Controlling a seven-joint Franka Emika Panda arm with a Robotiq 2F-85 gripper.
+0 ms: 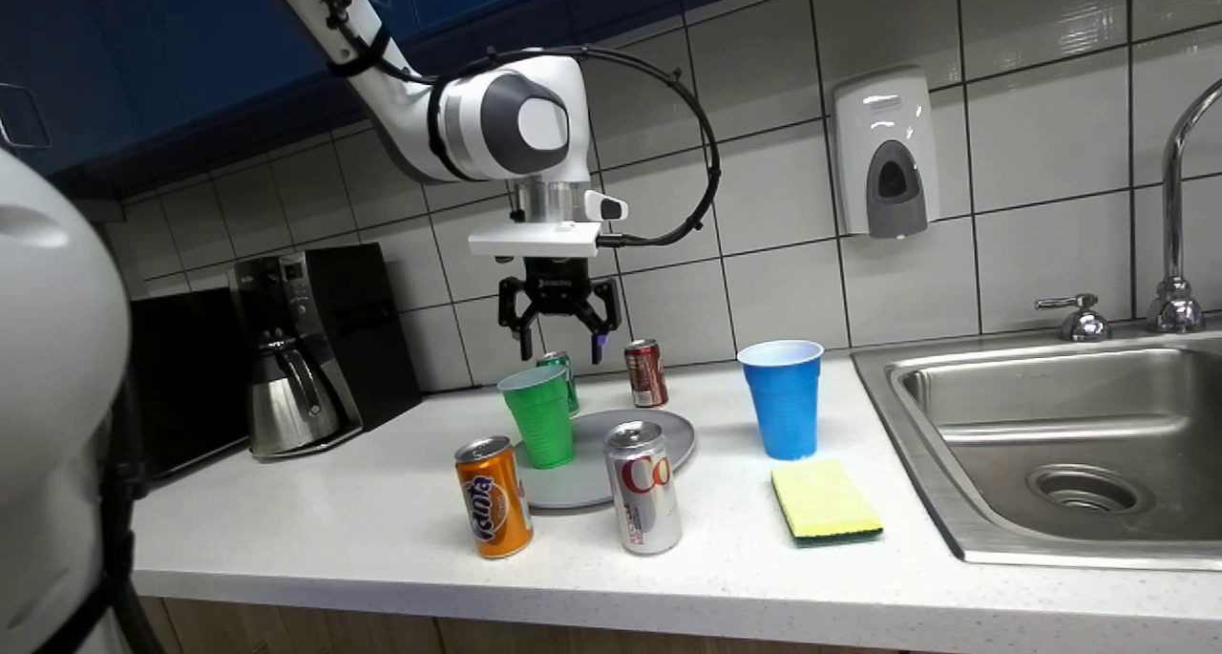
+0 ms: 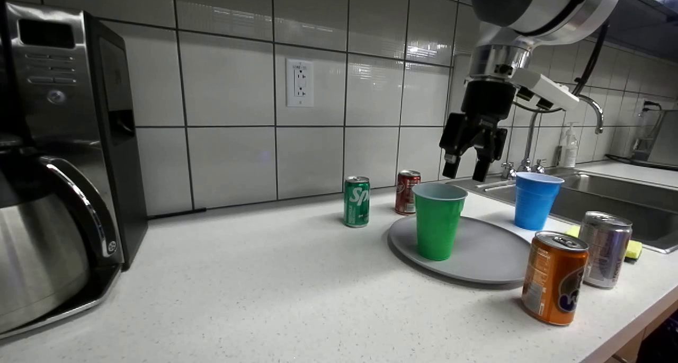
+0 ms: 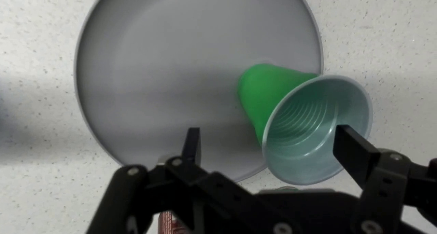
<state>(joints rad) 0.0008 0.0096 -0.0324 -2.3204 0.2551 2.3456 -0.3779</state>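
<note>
Nearest, white arm casing [image 1: 48,377] fills the left edge of an exterior view. Next, along the front of the table [image 1: 286,530], two cans stand upright: an orange can [image 1: 494,497] and, to its right, a silver can [image 1: 642,490]. Farther right lies one sponge [image 1: 826,501], flat, yellow side up.

Behind these cans sits one round grey plate [image 1: 587,463]. On it, near the rim on the side of the coffee maker [image 1: 353,301], is the green cup [image 1: 540,420], one of two cups. It stands upright, its long axis vertical, base down on the plate, wide mouth facing up; the wrist view shows its ribbed, pale inside. Above it hang the jaws, pointing down, released and spread wide, apart from both cup and plate.

To the right of the plate, the blue cup [image 1: 785,401] also stands upright, mouth up, near the one sink [image 1: 922,453] with its tap [image 1: 1176,310]. Farther back, close to the wall [image 1: 1050,119], stand a red can [image 1: 646,374] and a green can [image 2: 357,201], both upright, which makes four cans. One soap dispenser [image 1: 888,153] hangs on the tiles, and blue cupboards [image 1: 191,52] run above.
</note>
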